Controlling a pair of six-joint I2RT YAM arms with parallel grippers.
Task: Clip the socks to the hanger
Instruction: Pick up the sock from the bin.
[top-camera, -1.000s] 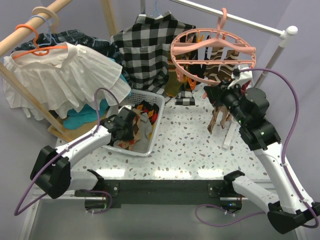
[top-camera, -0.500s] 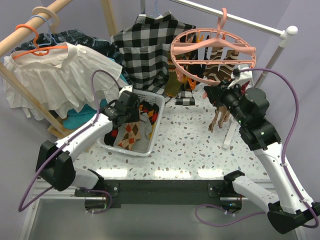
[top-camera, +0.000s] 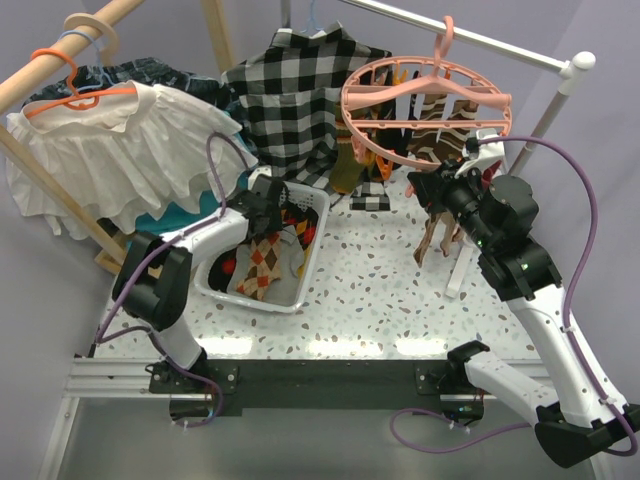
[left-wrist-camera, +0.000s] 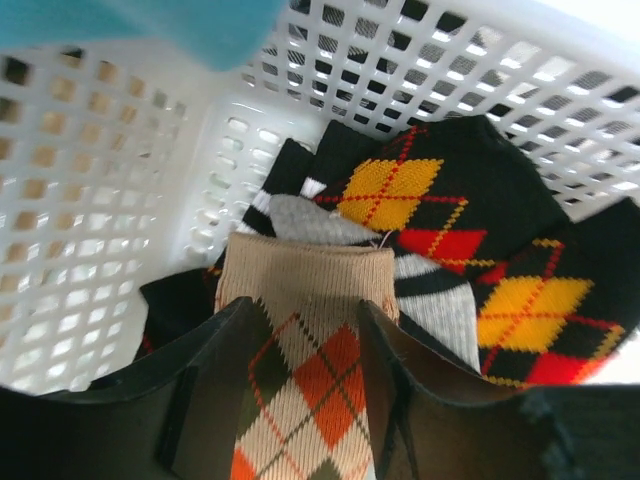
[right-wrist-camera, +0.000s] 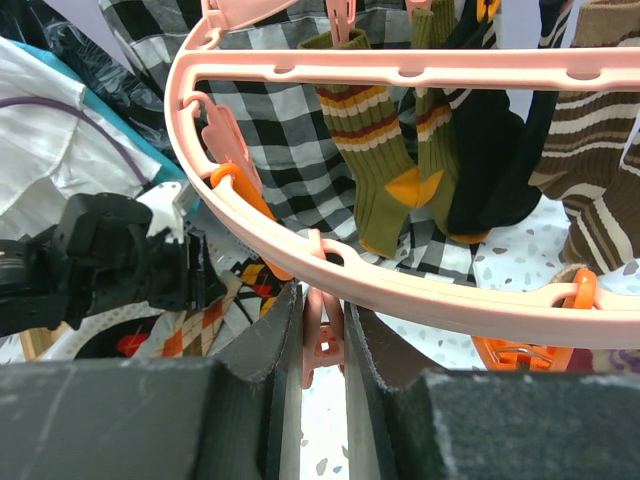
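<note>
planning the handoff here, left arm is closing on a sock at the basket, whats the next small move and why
Probably shut the left gripper on the tan argyle sock and lift it out of the white basket toward the hanger. The sock lies inside it on other socks, and the right gripper pinches a pink peg under the ring, seemingly ready.

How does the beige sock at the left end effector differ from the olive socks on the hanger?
The beige sock has orange argyle diamonds; the olive socks have maroon stripes. The beige sock is between the left end effector's open fingers; the olive socks hang from the hanger. Both are knitted.
</note>
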